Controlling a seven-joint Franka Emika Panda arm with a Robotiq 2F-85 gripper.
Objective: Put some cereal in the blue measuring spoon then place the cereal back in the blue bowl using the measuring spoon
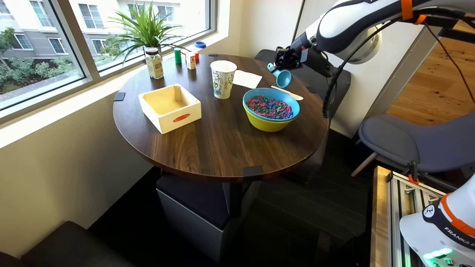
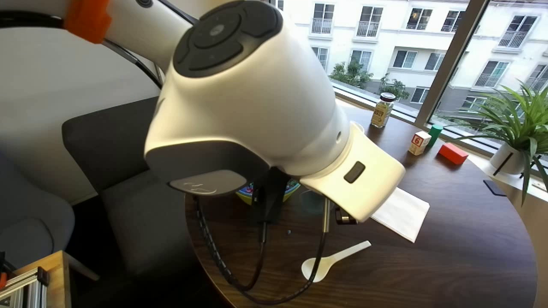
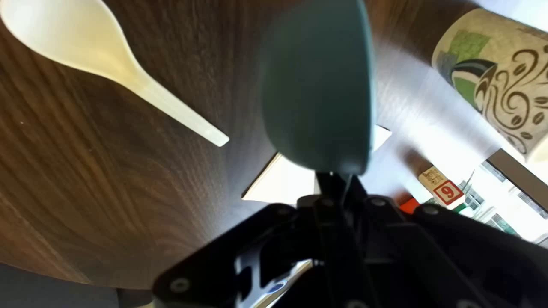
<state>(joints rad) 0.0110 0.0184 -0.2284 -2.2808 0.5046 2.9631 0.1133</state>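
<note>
"What room have we?"
"Air separates our pincer (image 3: 340, 182) from the table (image 1: 207, 148) below; its edge lies beyond. The blue bowl (image 1: 267, 125), holding cereal (image 1: 269, 107), sits lower, near the pincer."
"Our arm (image 1: 339, 27)?"
"Slanting down; the pincer pinches the blue measuring spoon (image 1: 284, 78), tilted."

Blue bowl (image 2: 244, 198) mostly hidden (in an exterior view).

In both exterior views, the orange-banded white robot arm (image 1: 343, 26) is sloping downward, and its rounded white wrist (image 2: 265, 111) is leaning at an angle. In the wrist view, the narrow black fingers (image 3: 328, 190) are standing close together in a pinching grip.
</note>
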